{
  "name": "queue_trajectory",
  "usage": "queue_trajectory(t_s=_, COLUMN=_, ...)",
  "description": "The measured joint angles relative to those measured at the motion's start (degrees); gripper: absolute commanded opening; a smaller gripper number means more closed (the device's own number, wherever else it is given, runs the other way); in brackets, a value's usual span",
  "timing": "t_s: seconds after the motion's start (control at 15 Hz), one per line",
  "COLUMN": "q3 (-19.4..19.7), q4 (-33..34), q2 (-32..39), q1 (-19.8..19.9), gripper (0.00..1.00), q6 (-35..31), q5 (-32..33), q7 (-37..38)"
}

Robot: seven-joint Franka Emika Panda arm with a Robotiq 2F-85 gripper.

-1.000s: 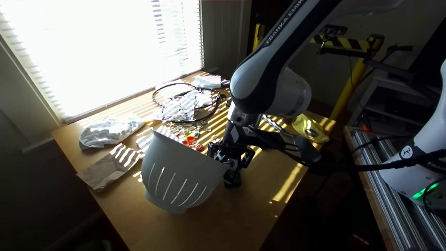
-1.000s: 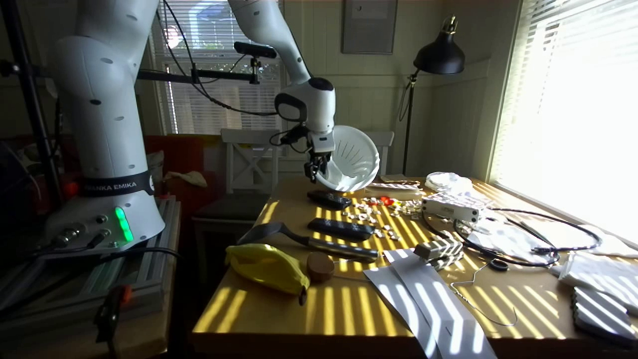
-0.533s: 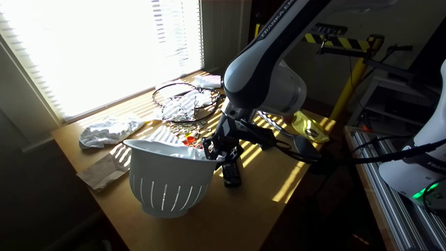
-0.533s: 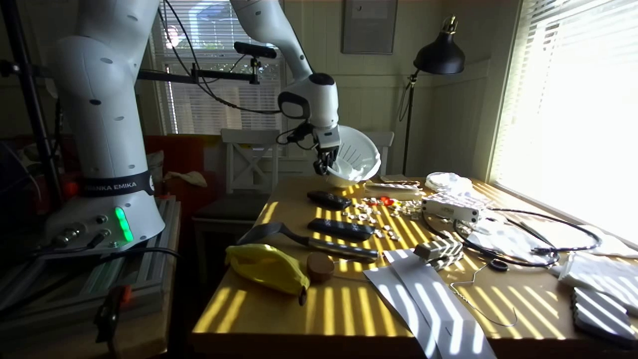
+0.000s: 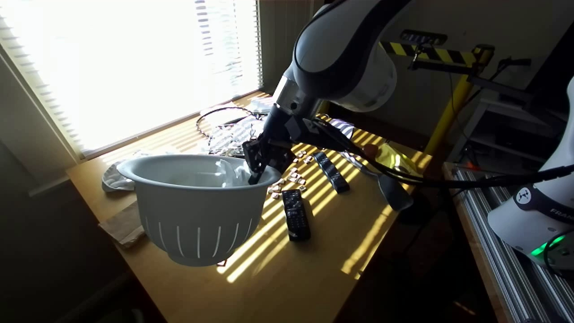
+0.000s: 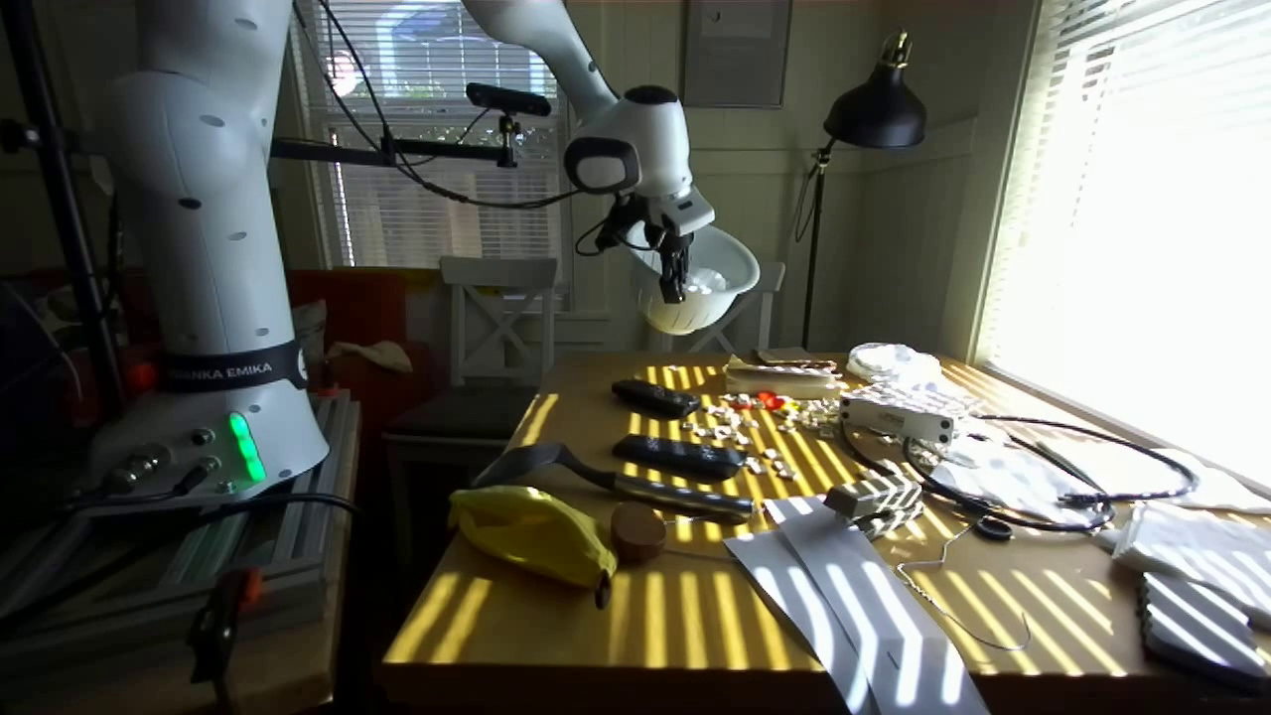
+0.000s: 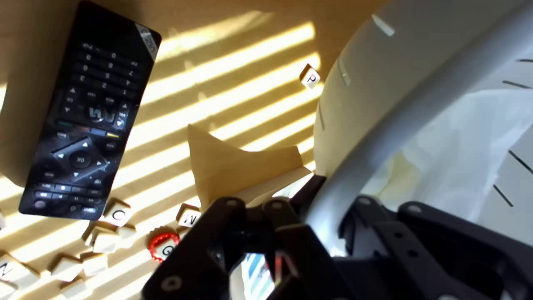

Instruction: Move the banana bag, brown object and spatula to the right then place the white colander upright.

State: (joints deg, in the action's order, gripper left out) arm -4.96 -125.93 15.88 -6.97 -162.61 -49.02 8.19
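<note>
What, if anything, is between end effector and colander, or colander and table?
End effector to colander: nothing visible, it grips the rim. Colander to table: a tile and brown paper lie nearby; can't tell if directly beneath.

1. You have two black remotes (image 6: 680, 457) lying near each other on the bench (image 6: 655, 641).
2. Your letter tiles (image 7: 66, 268) lie scattered beside them; in the wrist view, the P tile (image 7: 310, 78) sits apart.
3. In an exterior view, you see white paper strips (image 6: 844, 596) overhanging the bench's edge.
4. You also find a black lamp (image 6: 874, 111) and a white chair (image 6: 499, 268) there.
</note>
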Motion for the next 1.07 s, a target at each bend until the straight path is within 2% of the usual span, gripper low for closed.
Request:
queue_trajectory(t_s=0.33, q3=3.20, q4=-3.17, q2=-5.59, q1=0.66, gripper=0.02, q6=8.07, q5=19.79, q7=0.40)
queue_trajectory(t_s=0.6, q3=6.28, q4=-4.88, q2=-5.94, q1=0.53, gripper=0.02, q6=9.16, q5=38.61, q7=3.10)
queue_trajectory(t_s=0.87, q3=12.68, q4=-5.30, q2=-5.46, q1=-3.47, gripper=0.02, q6=4.75, q5=57.64, q7=9.58)
queue_trajectory(t_s=1.07, q3=20.06, q4=-5.47, q2=-4.65, q1=-9.39, gripper=0.02, q6=-2.47, q5=71.64, q7=20.55)
